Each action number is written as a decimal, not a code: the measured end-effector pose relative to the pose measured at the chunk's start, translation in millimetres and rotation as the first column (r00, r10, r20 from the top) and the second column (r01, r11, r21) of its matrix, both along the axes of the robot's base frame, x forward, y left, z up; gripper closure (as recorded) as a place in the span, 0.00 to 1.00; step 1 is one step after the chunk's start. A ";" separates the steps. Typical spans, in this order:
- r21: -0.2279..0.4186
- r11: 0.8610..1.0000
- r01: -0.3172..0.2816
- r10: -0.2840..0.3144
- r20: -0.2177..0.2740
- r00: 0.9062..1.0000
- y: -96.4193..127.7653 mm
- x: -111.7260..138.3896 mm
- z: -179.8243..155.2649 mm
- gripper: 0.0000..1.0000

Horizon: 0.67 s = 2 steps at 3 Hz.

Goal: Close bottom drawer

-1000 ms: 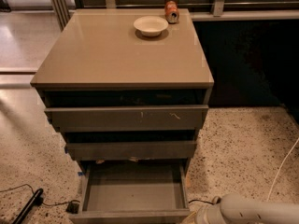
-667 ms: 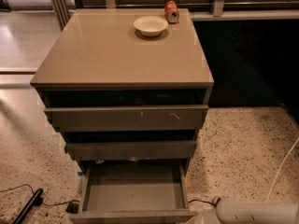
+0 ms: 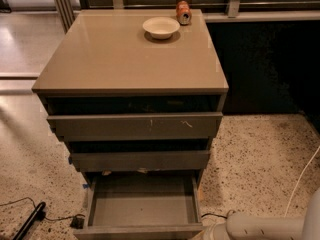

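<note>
The bottom drawer (image 3: 142,206) is the lowest of three grey-brown drawers and stands pulled far out, showing its shallow grey tray. Its front edge (image 3: 137,231) lies at the bottom of the camera view. My white arm (image 3: 265,226) comes in from the lower right, low over the floor. The gripper (image 3: 204,232) at its end is by the drawer's front right corner, mostly cut off by the frame edge. I cannot tell whether it touches the drawer.
The middle drawer (image 3: 140,160) and the scratched top drawer (image 3: 135,126) stick out a little. A white bowl (image 3: 161,27) and an orange can (image 3: 183,12) stand on the cabinet top (image 3: 125,59). A black cable and tool (image 3: 30,221) lie left; a white cable (image 3: 300,179) right.
My arm has shifted slightly left and lower toward the drawer's front right corner. The bottom drawer has not visibly moved.
</note>
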State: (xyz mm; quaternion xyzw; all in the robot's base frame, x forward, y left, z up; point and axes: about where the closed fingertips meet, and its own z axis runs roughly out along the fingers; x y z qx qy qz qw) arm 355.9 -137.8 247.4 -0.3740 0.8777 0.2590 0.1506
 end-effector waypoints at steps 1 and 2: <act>0.013 0.998 0.066 -0.066 0.024 0.998 14.1 28.1 -29.3 1.00; 0.037 0.993 0.111 -0.113 0.056 0.992 24.1 47.1 -46.3 1.00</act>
